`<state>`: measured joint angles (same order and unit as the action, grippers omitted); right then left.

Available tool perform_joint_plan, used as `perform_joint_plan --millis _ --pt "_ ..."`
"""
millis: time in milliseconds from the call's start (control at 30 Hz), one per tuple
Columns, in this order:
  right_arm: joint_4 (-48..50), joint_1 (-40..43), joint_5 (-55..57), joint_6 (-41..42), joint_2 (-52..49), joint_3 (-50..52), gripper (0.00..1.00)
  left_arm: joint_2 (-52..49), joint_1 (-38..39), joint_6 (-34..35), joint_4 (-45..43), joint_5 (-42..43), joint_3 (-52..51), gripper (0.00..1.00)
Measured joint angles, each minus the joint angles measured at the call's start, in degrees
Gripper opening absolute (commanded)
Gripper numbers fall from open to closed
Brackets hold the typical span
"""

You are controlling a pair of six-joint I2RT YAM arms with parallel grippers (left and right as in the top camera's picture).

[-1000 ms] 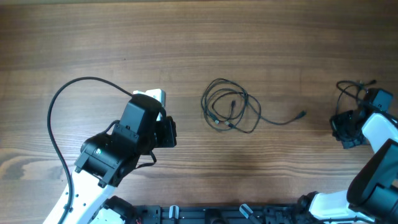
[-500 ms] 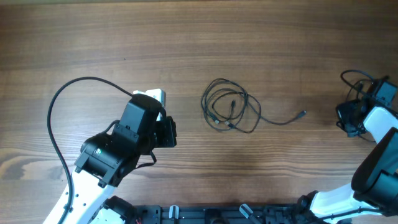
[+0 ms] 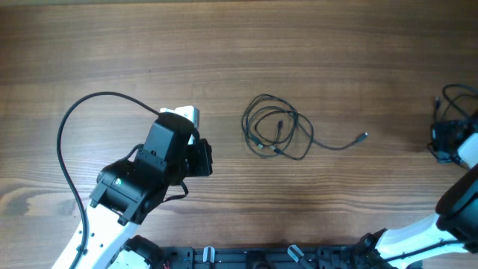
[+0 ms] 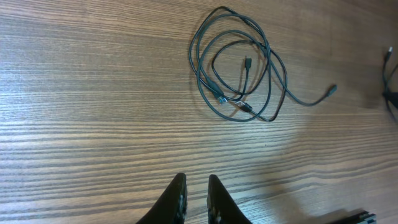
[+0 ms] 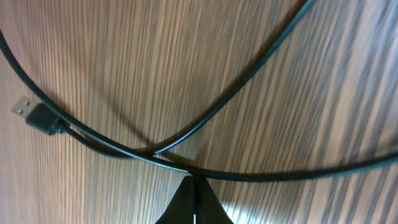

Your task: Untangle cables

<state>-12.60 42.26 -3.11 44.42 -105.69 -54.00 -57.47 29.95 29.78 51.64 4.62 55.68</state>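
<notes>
Two thin black cables lie coiled in loose loops [image 3: 275, 133] at the table's middle, one tail ending in a small plug [image 3: 363, 136]; the left wrist view shows the same coil [image 4: 239, 68]. My left gripper [image 3: 203, 158] rests left of it, well apart, its jaws a narrow gap apart with nothing between [image 4: 196, 194]. At the far right edge my right gripper [image 3: 447, 142] is shut on another thin cable [image 3: 452, 93]. In the right wrist view that cable [image 5: 280, 175] crosses the pinched tips [image 5: 194, 179], with a USB plug [image 5: 32, 116] to the left.
The left arm's own thick black wiring [image 3: 71, 127] arcs over the table at the left. A black rail [image 3: 246, 258] runs along the near edge. The right arm [image 3: 459, 205] reaches up along the right edge.
My right gripper has moved right, toward the table's edge, dragging its cable along. The left arm and the middle coil have not moved.
</notes>
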Motion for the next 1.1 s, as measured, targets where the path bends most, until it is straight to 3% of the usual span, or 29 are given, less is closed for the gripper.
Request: perform_joint_plan --millis 333,667,967,1067,1100 --pt "0.6 3.1 0.1 -1.0 -5.5 -7.4 0.04 0.0 0.0 0.0 0.0 0.0 0.0 0.14" --pt "-6.8 3.8 4.7 -7.6 -11.6 -18.9 0.04 0.0 0.0 0.0 0.0 0.0 0.0 0.15" --pt "-10.6 10.4 6.1 -8.8 -13.4 -23.3 0.05 0.0 0.0 0.0 -0.2 0.3 0.0 0.16" --pt "-10.5 12.7 4.0 -9.0 -13.4 -23.7 0.24 0.0 0.0 0.0 -0.2 0.3 0.0 0.16" --pt "-10.2 13.5 2.4 -9.4 -13.4 -23.7 0.46 0.0 0.0 0.0 -0.3 0.3 0.0 0.16"
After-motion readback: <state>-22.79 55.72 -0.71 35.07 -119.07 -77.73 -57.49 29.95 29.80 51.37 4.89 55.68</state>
